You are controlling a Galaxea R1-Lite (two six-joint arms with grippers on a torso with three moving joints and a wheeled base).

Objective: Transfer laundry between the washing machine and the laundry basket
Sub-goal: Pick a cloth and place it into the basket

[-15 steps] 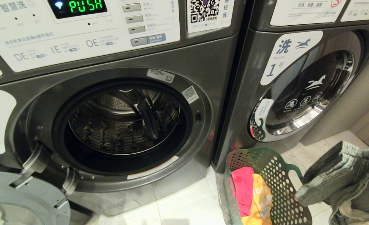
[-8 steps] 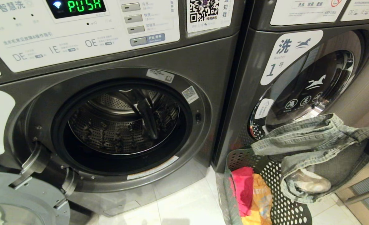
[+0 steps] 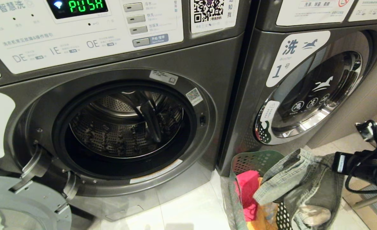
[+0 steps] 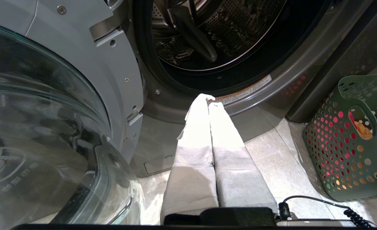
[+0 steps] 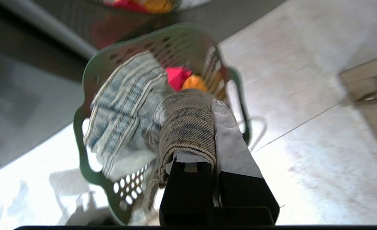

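The denim garment [image 5: 127, 105] is being gripped by the clamped right gripper [image 5: 212, 127] above the laundry basket [image 3: 249, 159], apparently for dropping in; the shut left gripper [image 4: 207, 99] is being parked near the washing machine [image 3: 124, 127].

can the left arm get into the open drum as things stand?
Probably yes. The left pincer, shut and empty, points at the drum mouth; the door is swung aside and nothing lies between. The right pincer is off over the basket, shut on the jeans.
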